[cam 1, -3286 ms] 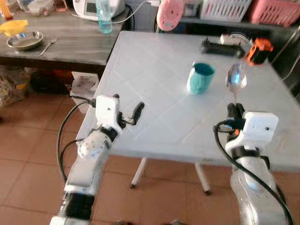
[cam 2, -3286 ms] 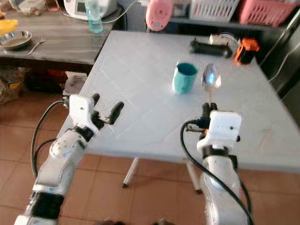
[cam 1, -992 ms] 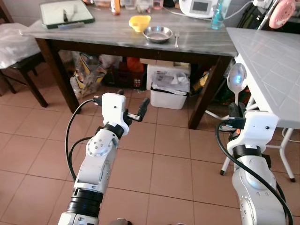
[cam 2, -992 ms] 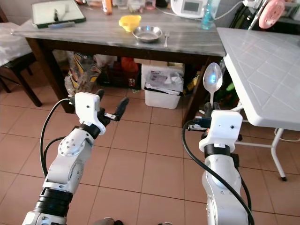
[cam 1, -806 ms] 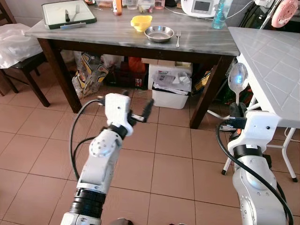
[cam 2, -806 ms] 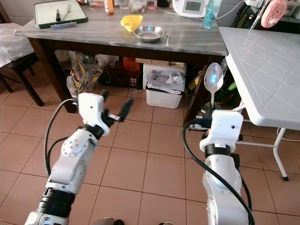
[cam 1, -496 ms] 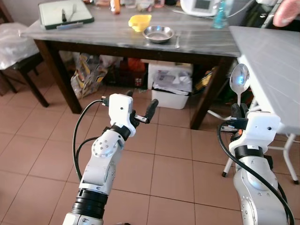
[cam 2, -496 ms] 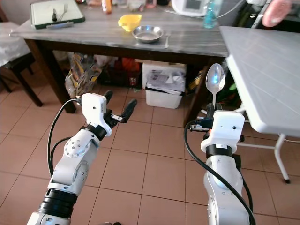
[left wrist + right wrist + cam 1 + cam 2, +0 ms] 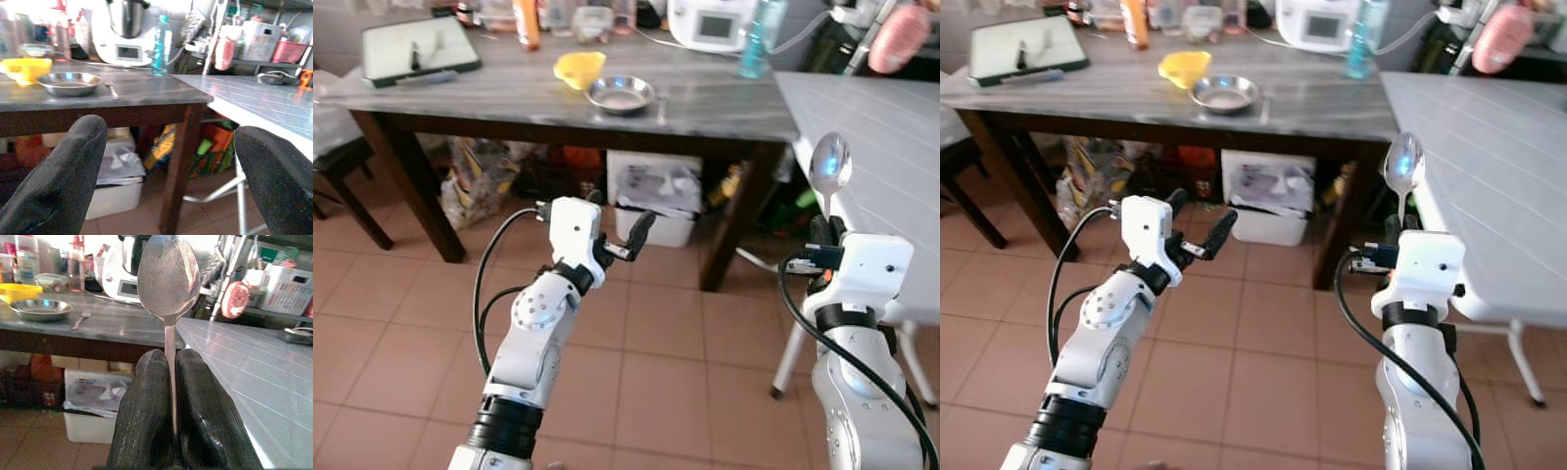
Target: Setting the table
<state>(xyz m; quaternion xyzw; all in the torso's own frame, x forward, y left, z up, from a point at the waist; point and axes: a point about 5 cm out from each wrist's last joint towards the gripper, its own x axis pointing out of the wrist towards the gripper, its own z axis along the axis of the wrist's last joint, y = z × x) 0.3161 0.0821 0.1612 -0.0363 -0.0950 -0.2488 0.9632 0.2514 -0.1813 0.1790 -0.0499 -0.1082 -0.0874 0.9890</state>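
My right gripper [image 9: 821,229] is shut on the handle of a steel spoon [image 9: 829,165], which stands upright with its bowl on top, beside the near corner of the white table [image 9: 891,122]. In the right wrist view the spoon [image 9: 168,275] rises from between the closed fingers [image 9: 146,396]. My left gripper [image 9: 618,219] is open and empty, held in the air over the tiled floor in front of the dark wooden table [image 9: 509,93]. On that table lie a steel bowl [image 9: 620,94], a yellow bowl [image 9: 578,67] and a fork [image 9: 662,99].
A green tray [image 9: 411,47] with cutlery sits at the dark table's left end, with a white appliance [image 9: 707,22] and a blue bottle [image 9: 755,39] at the back. A white bin [image 9: 651,188] and bags stand under it. A dark chair [image 9: 335,162] is at the left.
The camera has shifted, and the dark table now sits more centrally and closer. My left gripper stays open and empty, and the right one still holds the spoon upright.
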